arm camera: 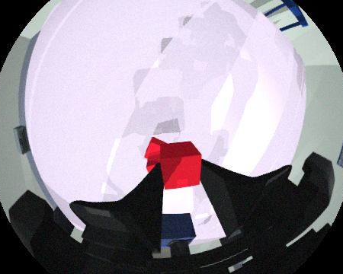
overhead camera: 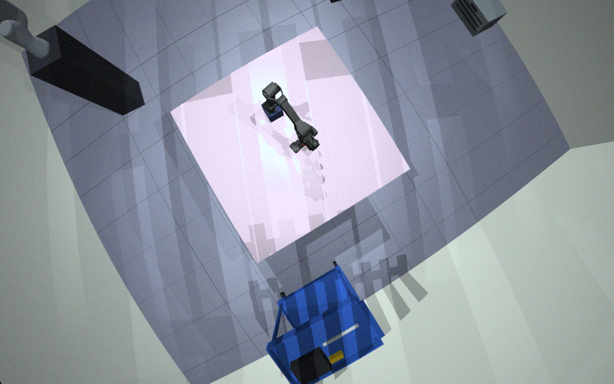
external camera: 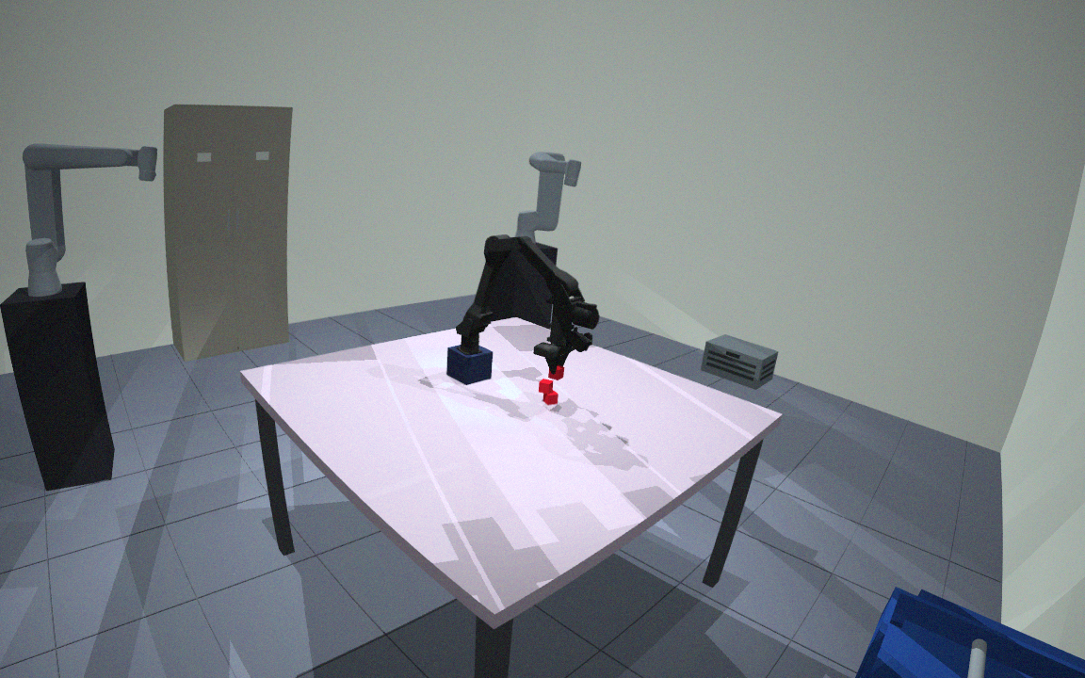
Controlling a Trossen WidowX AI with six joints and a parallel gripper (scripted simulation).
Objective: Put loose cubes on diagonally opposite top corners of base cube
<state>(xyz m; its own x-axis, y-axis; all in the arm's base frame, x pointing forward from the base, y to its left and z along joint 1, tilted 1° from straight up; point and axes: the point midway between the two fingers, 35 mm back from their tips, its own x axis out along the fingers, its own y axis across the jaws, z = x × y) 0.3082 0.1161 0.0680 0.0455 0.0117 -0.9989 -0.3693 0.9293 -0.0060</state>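
Note:
My gripper (overhead camera: pixel 304 144) (external camera: pixel 557 370) (arm camera: pixel 179 164) points down and is shut on a red cube (external camera: pixel 558 371) (arm camera: pixel 183 170). The held cube is up in the air, above and to the right of the other cubes in the exterior view. The red base cube (external camera: pixel 550 398) stands on the table. A second loose red cube (external camera: pixel 545 385) rests on top of it, offset to the left in that view. In the wrist view these other red cubes (arm camera: pixel 153 149) show left of the held cube, partly hidden by it and a finger. In the top view the arm hides nearly all the red.
The arm's dark blue mount (overhead camera: pixel 272 112) (external camera: pixel 469 364) (arm camera: pixel 177 225) stands on the pale pink table (overhead camera: pixel 347 133) (external camera: pixel 412 455), behind the cubes in the exterior view. A blue cart (overhead camera: pixel 323 310) stands on the floor off the table. Shadows of the arm cross the table.

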